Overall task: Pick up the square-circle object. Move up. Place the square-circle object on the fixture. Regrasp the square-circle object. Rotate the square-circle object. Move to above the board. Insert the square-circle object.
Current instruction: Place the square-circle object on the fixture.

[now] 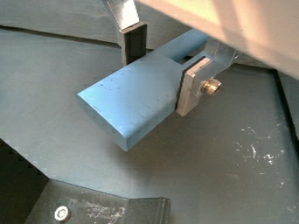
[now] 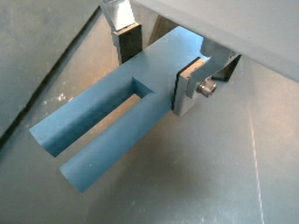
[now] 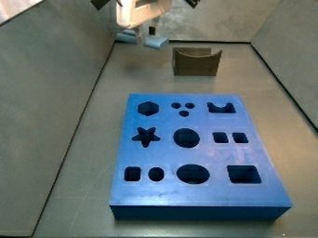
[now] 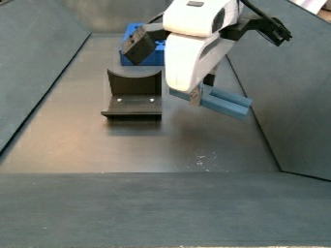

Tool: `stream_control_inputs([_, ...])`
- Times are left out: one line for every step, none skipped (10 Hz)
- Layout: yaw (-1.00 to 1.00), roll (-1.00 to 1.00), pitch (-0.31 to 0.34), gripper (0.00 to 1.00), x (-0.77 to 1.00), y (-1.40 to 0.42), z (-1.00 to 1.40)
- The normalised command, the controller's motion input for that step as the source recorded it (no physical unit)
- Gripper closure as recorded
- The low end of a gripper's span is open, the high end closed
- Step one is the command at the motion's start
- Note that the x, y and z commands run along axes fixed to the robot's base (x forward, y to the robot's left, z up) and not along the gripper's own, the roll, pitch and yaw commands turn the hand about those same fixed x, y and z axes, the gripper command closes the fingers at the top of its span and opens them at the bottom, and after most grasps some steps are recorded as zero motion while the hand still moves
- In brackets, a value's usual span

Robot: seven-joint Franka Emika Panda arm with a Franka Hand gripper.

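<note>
- In a wrist view, the hand [image 1: 163,63] is clamped on the square-circle object [image 1: 135,101]. One silver finger [image 1: 194,86] presses its side, and the dark pad of the other sits on the opposite side. The piece hangs clear of the grey floor, and a corner of the fixture [image 1: 100,212] shows below.
- In the second wrist view, the hand [image 2: 158,61] grips the square-circle object [image 2: 100,131] near its middle, and the two joined bars reach out over bare floor.
- In a side view, the hand [image 3: 139,35] is high at the far end, beside the fixture [image 3: 195,59] and well apart from the board [image 3: 199,200].
- In the second side view, the square-circle object [image 4: 227,102] is airborne, to the side of the fixture [image 4: 132,97].
- The step looks like move up, or the carry to the fixture. Next, the piece must be brought over the notch and lowered in.
</note>
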Motion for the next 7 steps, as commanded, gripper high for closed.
stream_control_inputs([0.0, 0.0, 0.015, 1.0, 0.0, 0.0, 1.0])
stream_control_inputs([0.0, 0.0, 0.02, 1.0, -0.01, 0.0, 1.0])
stream_control_inputs([0.0, 0.01, 0.026, 1.0, -0.01, 0.0, 1.0])
stream_control_inputs([-0.01, 0.02, 0.029, 1.0, -0.02, 0.0, 1.0])
stream_control_inputs([-0.01, 0.03, 0.033, 1.0, -0.02, 0.01, 1.0])
stream_control_inputs([-0.01, 0.03, 0.036, 1.0, -0.02, 0.01, 1.0])
stream_control_inputs([-0.01, 0.04, 0.048, 1.0, -0.02, 0.01, 0.87])
